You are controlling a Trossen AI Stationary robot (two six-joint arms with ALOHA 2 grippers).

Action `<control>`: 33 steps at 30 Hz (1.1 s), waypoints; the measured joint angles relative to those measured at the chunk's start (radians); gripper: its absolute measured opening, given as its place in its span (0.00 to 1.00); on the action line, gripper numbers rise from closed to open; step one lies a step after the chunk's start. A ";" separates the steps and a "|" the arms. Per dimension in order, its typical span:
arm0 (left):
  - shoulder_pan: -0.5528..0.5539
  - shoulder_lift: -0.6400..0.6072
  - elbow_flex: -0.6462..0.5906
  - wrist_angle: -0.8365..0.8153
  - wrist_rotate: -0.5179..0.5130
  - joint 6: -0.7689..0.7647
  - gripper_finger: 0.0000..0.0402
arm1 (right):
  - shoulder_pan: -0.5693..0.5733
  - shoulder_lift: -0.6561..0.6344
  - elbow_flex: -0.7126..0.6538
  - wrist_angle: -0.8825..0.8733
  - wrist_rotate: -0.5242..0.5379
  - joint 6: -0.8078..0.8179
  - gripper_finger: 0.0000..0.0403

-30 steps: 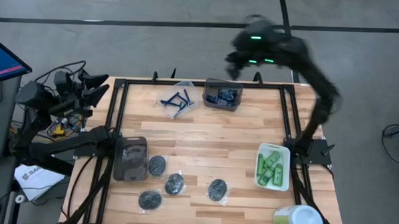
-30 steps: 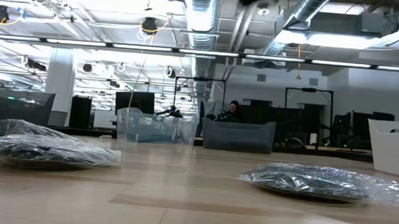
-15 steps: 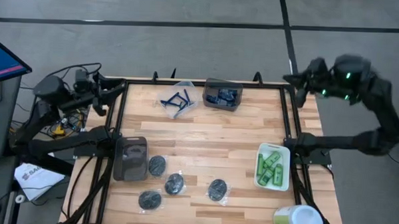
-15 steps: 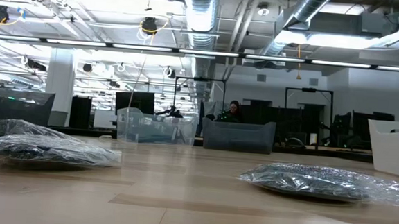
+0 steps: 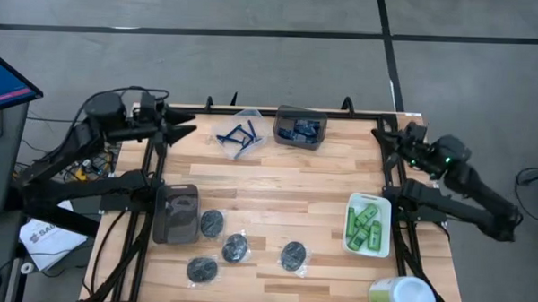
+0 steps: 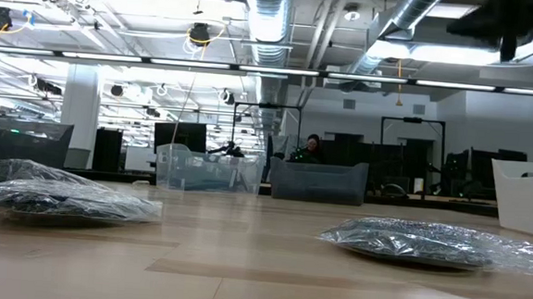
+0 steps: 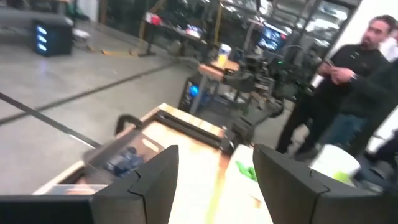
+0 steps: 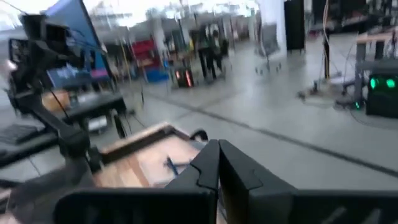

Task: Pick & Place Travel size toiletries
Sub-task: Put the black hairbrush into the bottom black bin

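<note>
High view: left hand (image 5: 187, 126) at desk (image 5: 277, 174) far-left corner, fingers apart, empty; right hand (image 5: 382, 137) far-right, pinched closed, empty. Green bottles (image 5: 366, 225) in white tray (image 5: 349, 208); wrapped discs (image 5: 234, 247) near front-left.

We are swinging our right gripper (image 5: 380, 134), now closed, down from above the grey bin to the table's right edge, while our left gripper (image 5: 187, 127) is reaching over the far-left corner.

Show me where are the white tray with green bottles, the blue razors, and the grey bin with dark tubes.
white tray (image 5: 382, 228): high view, on its right rim.
blue razors (image 5: 236, 135): high view, middle of the pile.
grey bin (image 5: 299, 113): high view, on its far wall.
</note>
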 joint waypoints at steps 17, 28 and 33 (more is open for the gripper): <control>-0.166 0.104 0.000 0.015 0.143 -0.001 0.51 | 0.073 -0.183 -0.420 0.306 -0.113 0.046 0.00; -0.409 0.276 0.000 0.011 0.137 0.041 0.51 | 0.101 -0.184 -0.538 0.366 -0.109 0.143 0.00; -0.507 0.370 0.000 0.012 0.126 0.127 0.51 | 0.100 -0.183 -0.549 0.372 -0.109 0.193 0.00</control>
